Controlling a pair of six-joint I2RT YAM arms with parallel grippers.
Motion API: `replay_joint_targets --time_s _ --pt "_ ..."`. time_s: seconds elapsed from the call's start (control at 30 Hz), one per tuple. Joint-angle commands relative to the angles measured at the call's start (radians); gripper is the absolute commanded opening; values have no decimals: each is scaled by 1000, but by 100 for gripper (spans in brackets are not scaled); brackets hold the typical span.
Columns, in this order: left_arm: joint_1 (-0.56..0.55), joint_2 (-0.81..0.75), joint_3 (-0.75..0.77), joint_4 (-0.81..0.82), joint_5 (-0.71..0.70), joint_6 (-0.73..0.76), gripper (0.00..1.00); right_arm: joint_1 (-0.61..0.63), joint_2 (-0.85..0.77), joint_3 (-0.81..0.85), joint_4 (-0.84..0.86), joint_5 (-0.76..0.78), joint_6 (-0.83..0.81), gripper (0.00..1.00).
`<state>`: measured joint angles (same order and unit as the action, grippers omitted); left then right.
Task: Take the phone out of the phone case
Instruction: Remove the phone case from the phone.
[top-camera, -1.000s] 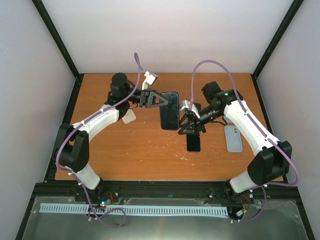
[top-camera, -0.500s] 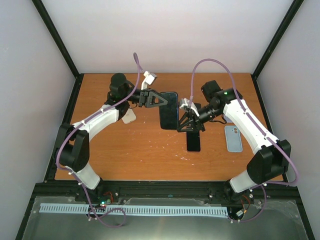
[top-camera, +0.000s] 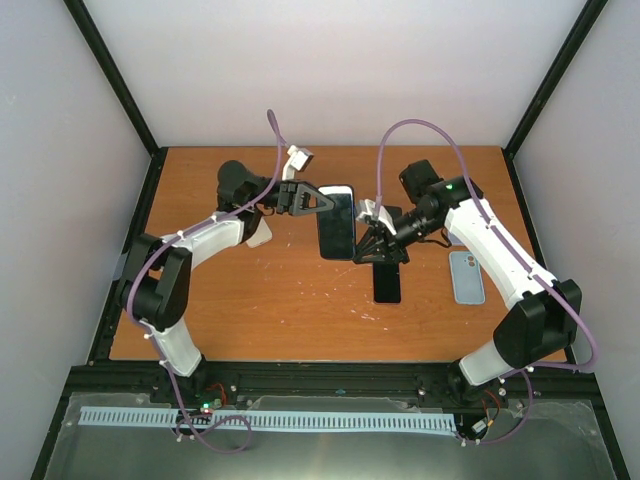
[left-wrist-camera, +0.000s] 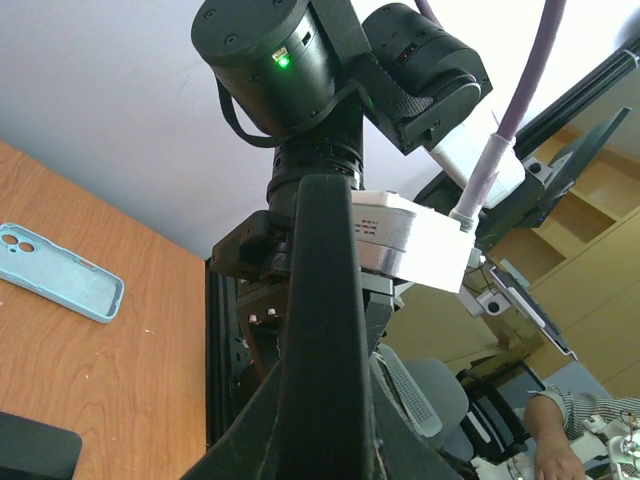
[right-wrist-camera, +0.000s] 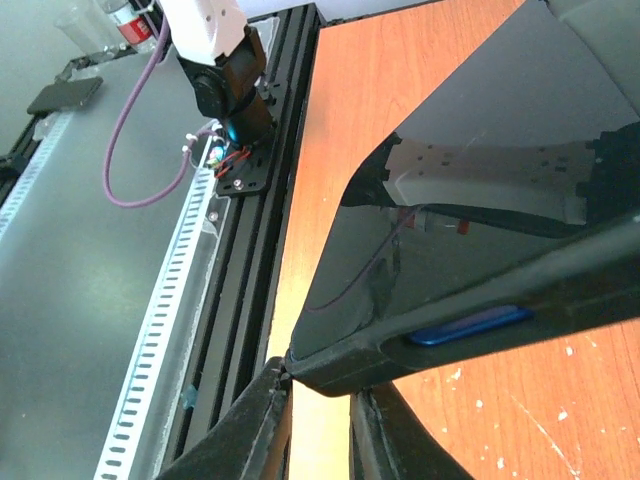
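- The phone (top-camera: 337, 222) sits in its dark phone case (right-wrist-camera: 380, 355). Both are lifted off the table (top-camera: 250, 310), near the middle and a little toward 12 o'clock in the top view.
- My left gripper (top-camera: 318, 200) is at 9 o'clock of the phone, and its fingers are pressed together on the long edge of the case.
- My right gripper (right-wrist-camera: 320, 385) is at about 5 o'clock of the phone. Its fingers (right-wrist-camera: 255, 430) stand near together, one on each side of a corner of the case. I cannot tell if they really pinch it.
- I judge the phone to be stiff, rather heavy for its thickness, and breakable. Its glass front is glossy and mirrors the wrist, so it should be slippery.
- The case looks rubbery and should bend. I would take hold only of its lip at a corner and peel it back, and not squeeze the glass.
- I think the left grip should stay on the edges, so that the phone does not drop when the case lets go.
- Counted: one phone in its case, and two grippers on it.
- One black flat slab (top-camera: 387, 282) lies on the table at 5 o'clock of the phone. I cannot tell if it is a phone or a case.
- One light blue case (top-camera: 466, 277) lies empty at 4 o'clock.
- One pale flat thing (top-camera: 258, 233) lies at 9 o'clock, partly hidden by my left arm.
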<state>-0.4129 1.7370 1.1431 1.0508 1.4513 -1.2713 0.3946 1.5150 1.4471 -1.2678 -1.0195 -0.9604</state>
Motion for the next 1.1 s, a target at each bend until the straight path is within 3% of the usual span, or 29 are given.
replay_joint_targets --time_s 0.0,0.53,0.6,0.67,0.73,0.83,0.97,1.07 --pt "-13 12 -6 267 92 -231 0 3 13 48 94 66 -44 17" --pt "-17 25 1 405 107 -355 0 1 76 72 172 94 45 14" --pt "-16 22 -2 400 101 -350 0 0 69 72 148 70 22 16" --pt "-14 12 -3 377 100 -330 0 1 55 64 110 50 -28 25" --pt "-7 -4 -6 293 81 -243 0 1 30 46 65 21 -76 45" --pt "-1 -55 0 71 32 -41 0 2 -33 -21 37 -31 -123 61" --pt "-1 -129 47 -297 -43 299 0 14 -91 -108 63 -76 -104 66" --pt "-1 -163 70 -477 -113 450 0 23 -95 -125 86 -112 -44 64"
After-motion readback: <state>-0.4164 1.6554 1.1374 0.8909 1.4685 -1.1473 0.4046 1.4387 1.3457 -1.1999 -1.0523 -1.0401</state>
